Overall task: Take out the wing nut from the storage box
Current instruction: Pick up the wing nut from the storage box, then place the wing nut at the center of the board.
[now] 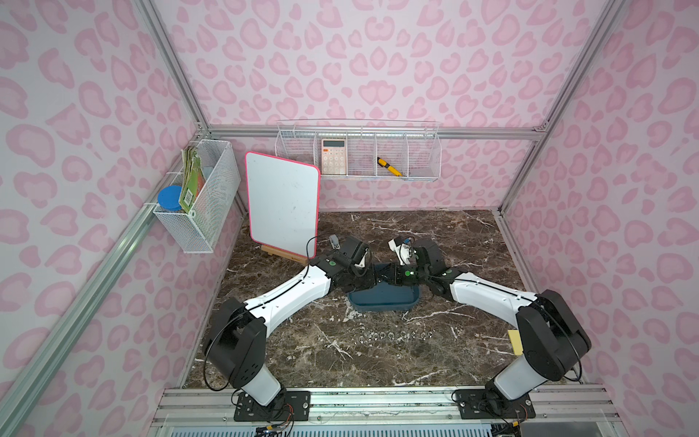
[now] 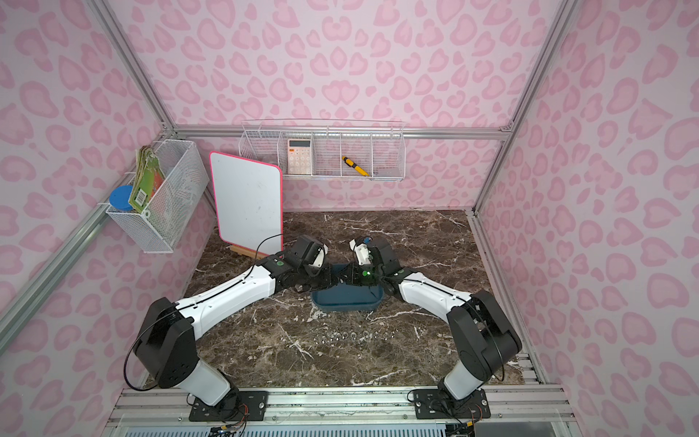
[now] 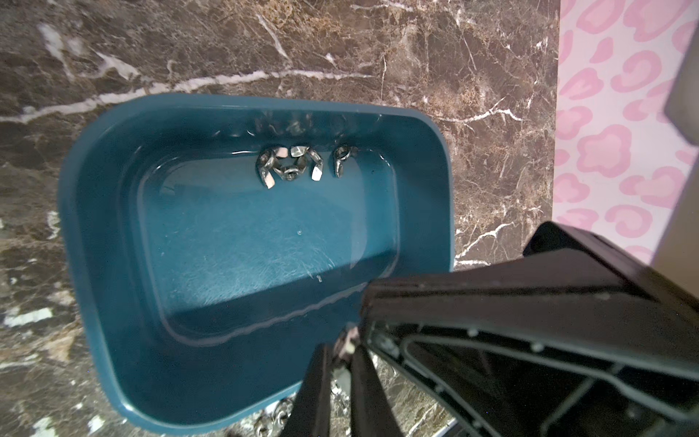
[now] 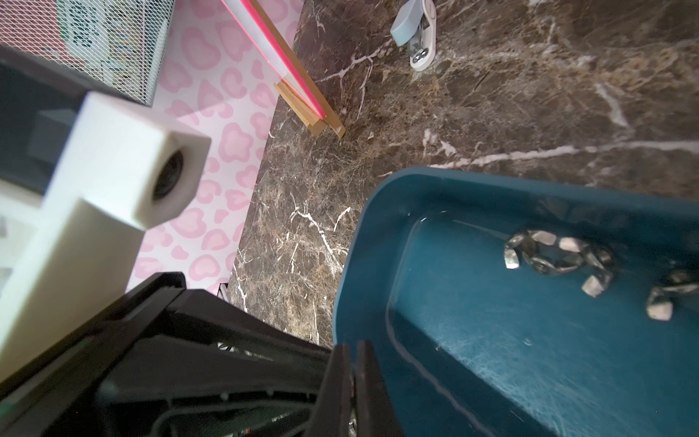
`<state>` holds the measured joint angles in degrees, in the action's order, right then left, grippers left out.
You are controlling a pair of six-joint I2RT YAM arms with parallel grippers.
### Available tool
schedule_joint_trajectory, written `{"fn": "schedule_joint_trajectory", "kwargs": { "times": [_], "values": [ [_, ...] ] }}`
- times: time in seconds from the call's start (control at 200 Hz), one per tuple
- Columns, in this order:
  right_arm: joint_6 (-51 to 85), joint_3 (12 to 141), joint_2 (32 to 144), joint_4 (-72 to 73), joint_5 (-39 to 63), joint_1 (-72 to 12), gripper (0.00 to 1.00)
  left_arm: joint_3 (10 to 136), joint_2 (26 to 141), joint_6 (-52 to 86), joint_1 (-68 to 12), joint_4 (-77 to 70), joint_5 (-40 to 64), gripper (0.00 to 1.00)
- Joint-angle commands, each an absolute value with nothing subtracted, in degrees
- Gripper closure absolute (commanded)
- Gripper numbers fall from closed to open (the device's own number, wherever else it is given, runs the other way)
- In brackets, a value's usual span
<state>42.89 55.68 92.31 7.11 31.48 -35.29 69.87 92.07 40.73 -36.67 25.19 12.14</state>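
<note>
Currently, the storage box [image 1: 384, 307] sits on the table [image 1: 378, 363] with its long axis running left to right in both top views. Inside it, the wing nuts [image 3: 289, 166] lie bunched against the long wall, on the side away from the row of loose nuts [image 1: 393, 336] on the table. One nut shows its threaded bore facing up, wings spread roughly along that wall. On the left gripper [image 3: 342, 348], the jaws are nearly closed, with a small pale piece of unclear identity at the tips. On the right gripper [image 4: 353, 352], the jaws are closed; any contents cannot be made out. Both grippers meet tip to tip above the box.
</note>
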Motion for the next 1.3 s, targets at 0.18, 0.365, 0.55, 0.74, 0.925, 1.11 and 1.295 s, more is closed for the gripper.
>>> {"fn": "schedule_joint_trajectory", "kwargs": {
  "times": [0.18, 0.365, 0.55, 0.74, 0.925, 1.11, 1.295],
  "values": [
    [42.53, 55.25, 90.74, 6.72, 31.05, -35.04, 1.0, 71.29, 91.49, 40.54, -36.71, 25.33, 11.32, 0.57],
    [42.11, 52.13, 87.28, 4.75, 29.26, -32.15, 1.0, 72.26, 90.5, 40.07, -36.44, 28.19, 9.68, 0.44],
    [39.01, 49.02, 80.82, -3.22, 24.82, -28.92, 1.0, 72.33, 88.79, 40.11, -35.51, 29.61, 9.02, 0.18],
    [35.9, 44.85, 72.84, -14.24, 20.54, -24.29, 1.0, 72.28, 87.13, 40.08, -34.01, 30.8, 8.69, 0.02],
    [32.91, 40.71, 66.3, -25.47, 15.71, -21.53, 1.0, 72.25, 85.95, 39.9, -32.83, 30.94, 8.73, 0.02],
    [32.33, 36.91, 64.65, -32.09, 12.38, -21.53, 1.0, 71.58, 85.54, 39.98, -32.37, 30.78, 8.92, 0.02],
    [33.65, 35.95, 65.76, -33.63, 10.34, -21.71, 1.0, 70.66, 84.95, 40.08, -32.34, 30.45, 8.99, 0.02]
  ]
}}
